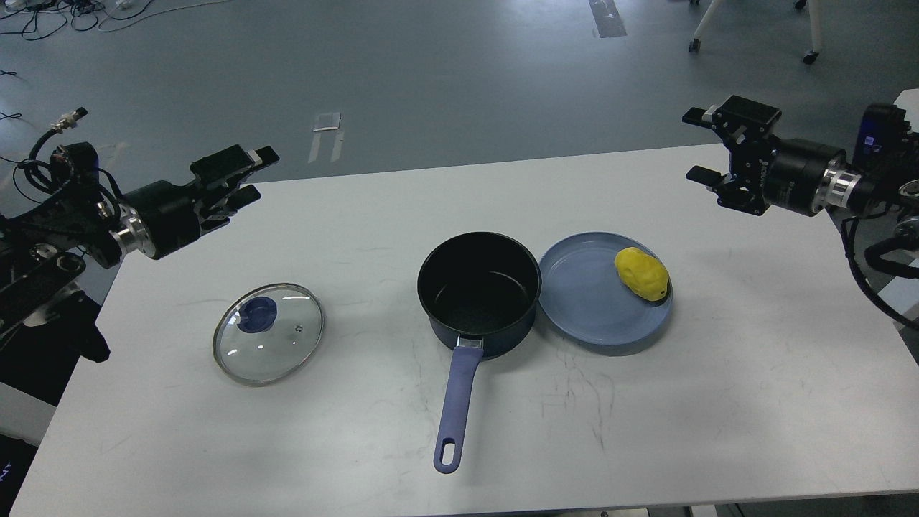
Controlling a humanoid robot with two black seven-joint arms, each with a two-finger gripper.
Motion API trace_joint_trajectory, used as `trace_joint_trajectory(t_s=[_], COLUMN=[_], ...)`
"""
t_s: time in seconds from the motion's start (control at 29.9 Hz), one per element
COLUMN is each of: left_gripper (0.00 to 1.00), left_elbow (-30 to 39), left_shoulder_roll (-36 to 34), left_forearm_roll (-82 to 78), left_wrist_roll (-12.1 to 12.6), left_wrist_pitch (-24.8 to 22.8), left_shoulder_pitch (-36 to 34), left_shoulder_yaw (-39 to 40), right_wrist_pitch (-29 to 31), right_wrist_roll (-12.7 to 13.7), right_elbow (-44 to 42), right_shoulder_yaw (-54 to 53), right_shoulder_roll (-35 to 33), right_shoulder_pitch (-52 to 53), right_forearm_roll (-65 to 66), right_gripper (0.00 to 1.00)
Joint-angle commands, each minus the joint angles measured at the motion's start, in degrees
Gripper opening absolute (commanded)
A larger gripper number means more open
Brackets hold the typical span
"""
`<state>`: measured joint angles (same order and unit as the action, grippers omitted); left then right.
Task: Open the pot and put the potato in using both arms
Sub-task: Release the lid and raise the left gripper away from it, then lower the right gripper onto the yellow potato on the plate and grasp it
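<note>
A black pot (pixel 479 289) with a blue handle stands open and empty at the table's middle. Its glass lid (pixel 268 333) with a blue knob lies flat on the table to the left. A yellow potato (pixel 641 273) lies on a blue plate (pixel 589 301) touching the pot's right side. My left gripper (pixel 251 174) is open and empty, raised above the table's far left corner, well clear of the lid. My right gripper (pixel 702 144) is open and empty, raised over the far right edge, up and right of the potato.
The white table (pixel 646 431) has faint scuff marks in front of the plate. Grey floor lies beyond the far edge, with cables at far left and chair legs at far right.
</note>
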<state>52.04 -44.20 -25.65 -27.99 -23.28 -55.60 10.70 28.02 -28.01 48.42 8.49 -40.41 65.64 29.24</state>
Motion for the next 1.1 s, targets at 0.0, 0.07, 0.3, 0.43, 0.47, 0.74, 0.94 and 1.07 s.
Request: trace_joint_trajectory(t_s=[0.0,0.07,0.3,0.43,0.47,0.74,0.94,1.07], left_gripper=[0.98,0.98,0.98,0.98,0.98,0.98,0.98,0.98], left_elbow=[0.00,0.08,0.26,0.35,0.52,1.84,2.90,2.90], left_shoulder_roll=[0.35,0.35,1.22,1.84,1.93,1.75,1.58,1.58], left_forearm_roll=[7.10,7.63,7.90,7.99,7.99,8.08,8.08,8.08], left_wrist_roll=[-0.01,-0.01,-0.01,-0.01,-0.01,-0.01,-0.01,-0.01], left_wrist_pitch=[-0.45,-0.89,-0.98,-0.98,-0.98,-0.98,-0.98,-0.98], left_shoulder_pitch=[0.23,0.49,0.67,0.67,0.67,0.67,1.11,1.29], left_shoulder_yaw=[0.02,0.02,-0.06,0.64,0.99,1.25,1.78,1.78], right_wrist_pitch=[-0.02,-0.02,-0.02,-0.02,-0.02,-0.60,-0.68,-0.68], right_wrist_roll=[0.01,0.01,0.01,0.01,0.01,0.01,0.01,0.01], right_elbow=[1.06,1.32,0.97,0.27,-0.78,-4.65,-9.57,-9.75], right_shoulder_yaw=[9.31,15.66,32.36,36.06,37.55,43.80,46.62,46.53], right_shoulder_roll=[0.24,1.21,9.11,12.11,13.42,19.66,23.88,24.94], right_shoulder_pitch=[8.51,13.28,22.69,22.78,22.78,22.69,20.15,19.36], right_forearm_roll=[7.30,10.30,17.07,20.68,21.81,22.44,22.27,22.00], right_gripper=[1.00,1.00,1.00,1.00,1.00,1.00,1.00,1.00])
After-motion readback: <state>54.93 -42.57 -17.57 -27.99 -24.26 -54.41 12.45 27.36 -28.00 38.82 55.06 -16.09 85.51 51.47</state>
